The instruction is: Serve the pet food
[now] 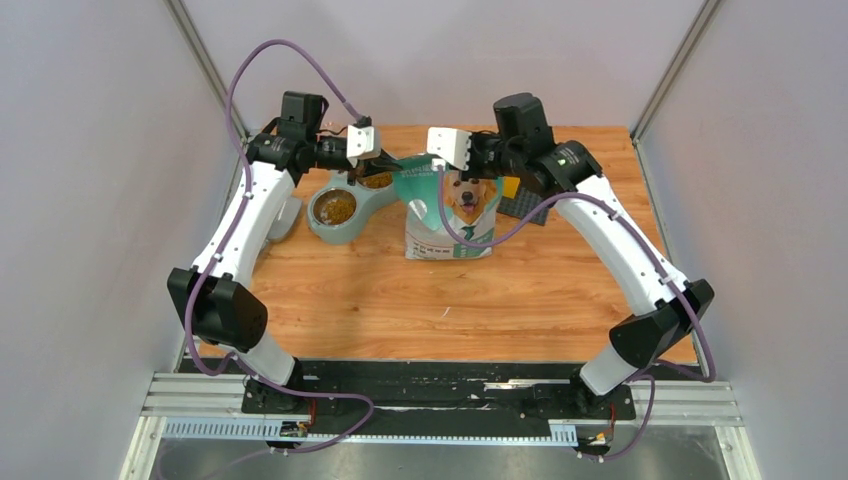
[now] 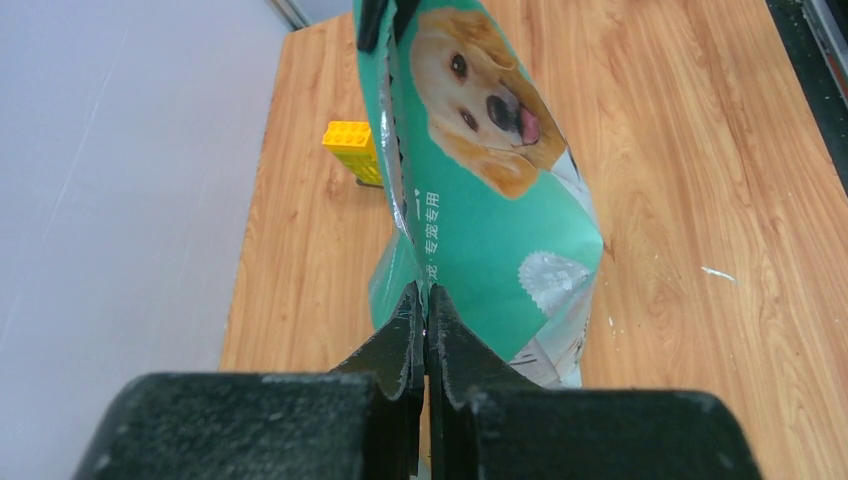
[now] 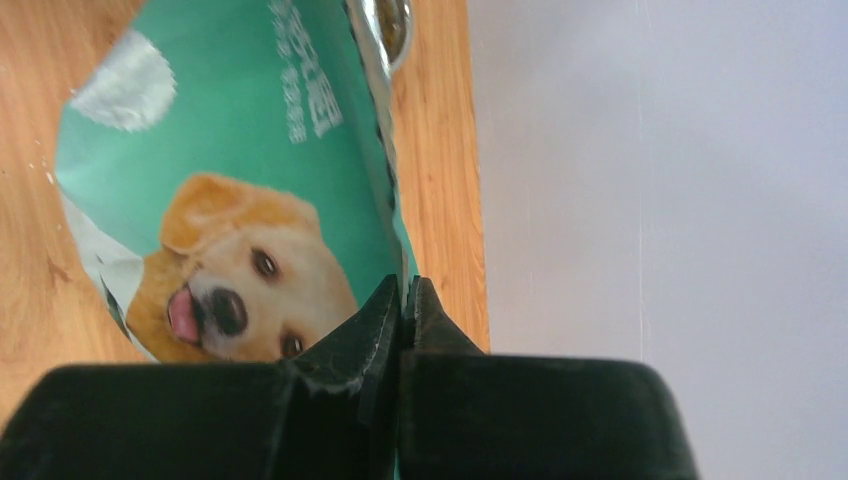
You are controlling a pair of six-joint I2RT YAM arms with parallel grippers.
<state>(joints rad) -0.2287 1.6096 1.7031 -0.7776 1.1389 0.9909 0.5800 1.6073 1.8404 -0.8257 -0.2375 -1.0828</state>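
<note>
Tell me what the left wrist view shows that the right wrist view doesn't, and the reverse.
Only left wrist: a yellow block on the table behind the bag, and the left tool shut on the bag's edge. Only right wrist: a bowl rim with brown pet food at the top, and the right tool shut on the bag's other edge. Both: the green bag with the dog picture, the wooden table, a pale wall.
</note>
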